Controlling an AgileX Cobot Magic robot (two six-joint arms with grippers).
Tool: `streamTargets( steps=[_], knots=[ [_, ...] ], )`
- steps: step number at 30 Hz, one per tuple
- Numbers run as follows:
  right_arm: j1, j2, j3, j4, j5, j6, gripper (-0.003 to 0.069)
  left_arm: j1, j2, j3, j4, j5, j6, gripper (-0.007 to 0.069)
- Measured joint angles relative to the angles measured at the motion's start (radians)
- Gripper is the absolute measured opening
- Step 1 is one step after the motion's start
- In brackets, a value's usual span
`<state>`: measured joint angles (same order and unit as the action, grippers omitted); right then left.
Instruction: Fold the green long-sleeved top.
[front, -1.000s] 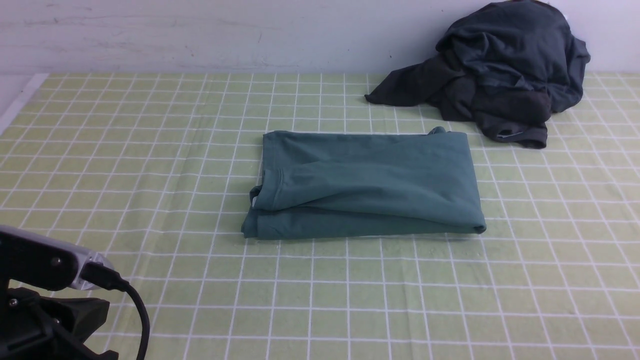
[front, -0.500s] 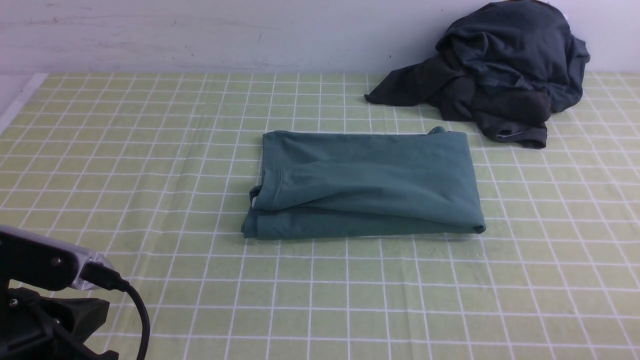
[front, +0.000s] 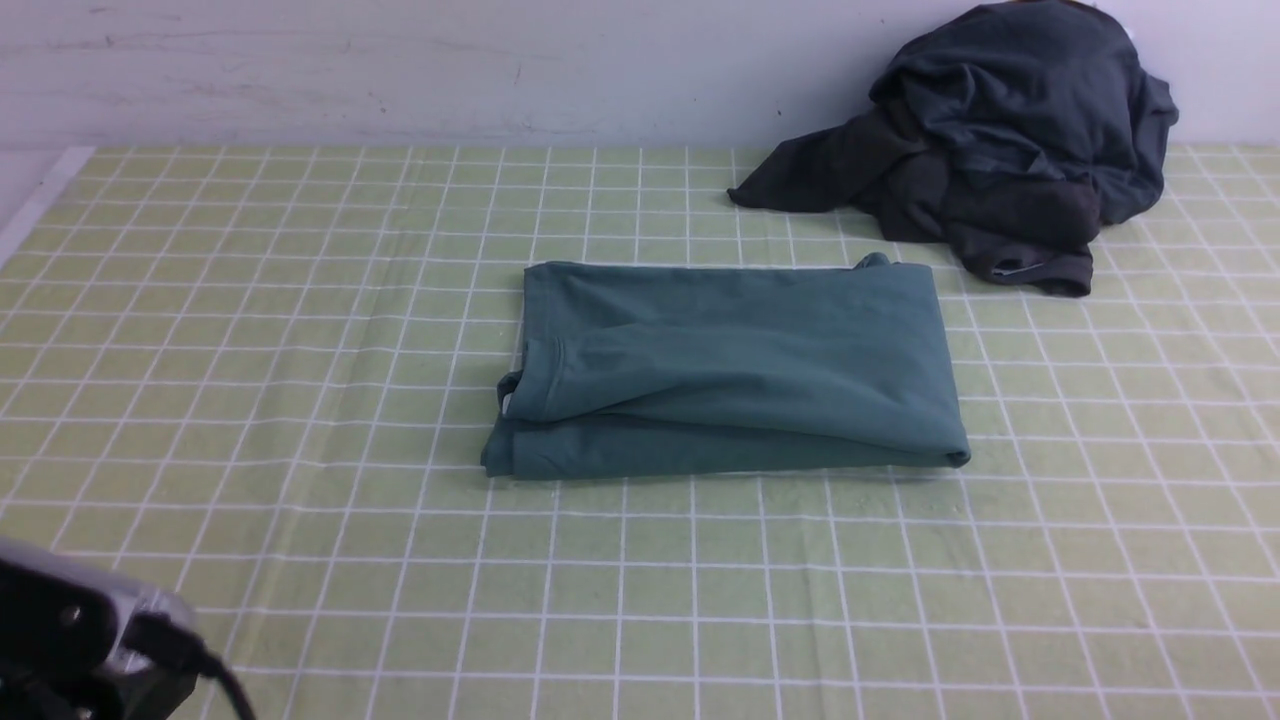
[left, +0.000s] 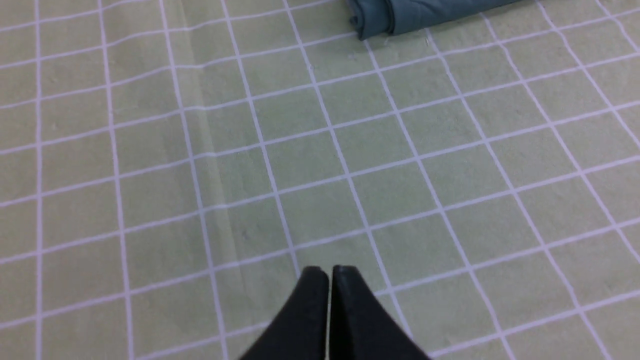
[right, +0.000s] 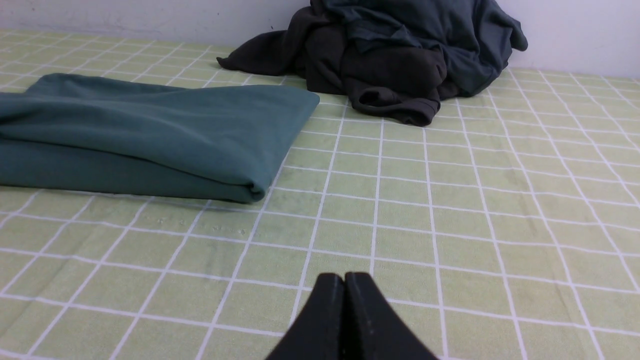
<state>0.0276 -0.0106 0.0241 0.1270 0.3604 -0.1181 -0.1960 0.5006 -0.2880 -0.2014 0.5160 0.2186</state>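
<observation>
Where folded, top (front: 730, 370) beyond left claw (left: 329, 272)

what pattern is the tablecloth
The tablecloth is light green with a grid of thin white lines, clearest in the front view.

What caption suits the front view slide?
Folded teal-green cotton long-sleeved top lies on the green checked tablecloth, crumpled dark charcoal garments behind.

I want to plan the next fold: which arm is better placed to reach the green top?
Probably the right: the right gripper faces the folded green long-sleeved top near its corner. The left gripper sees only its near edge. Both are shut, holding nothing.
</observation>
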Motion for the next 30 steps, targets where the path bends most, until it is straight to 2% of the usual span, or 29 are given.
streamTargets(
  steps=[5,6,8,11,13,18,30],
  knots=[
    [0.000,0.000,0.000,-0.002,0.002,-0.002,-0.0011,0.000,-0.253,0.136,0.054,-0.028,-0.001,-0.0003],
    [0.000,0.000,0.000,-0.002,0.002,-0.004,-0.0011,0.000,-0.381,0.187,0.077,-0.077,-0.001,-0.0003],
    [0.000,0.000,-0.001,-0.002,0.002,-0.005,-0.0011,0.004,-0.475,0.236,0.106,-0.137,-0.002,-0.0003],
    [0.000,0.000,-0.001,-0.002,0.003,-0.006,-0.0011,0.037,-0.509,0.301,0.151,-0.251,-0.031,-0.0003],
    [0.000,0.000,-0.001,-0.002,0.003,-0.007,-0.0011,0.057,-0.511,0.310,0.162,-0.265,-0.065,-0.0003],
    [0.000,0.000,-0.001,-0.002,0.003,-0.008,-0.0011,0.078,-0.511,0.315,0.194,-0.163,-0.149,-0.0003],
    [0.000,0.000,-0.001,-0.003,0.003,-0.008,-0.0011,0.116,-0.511,0.311,0.201,-0.147,-0.167,-0.0003]
  ],
)
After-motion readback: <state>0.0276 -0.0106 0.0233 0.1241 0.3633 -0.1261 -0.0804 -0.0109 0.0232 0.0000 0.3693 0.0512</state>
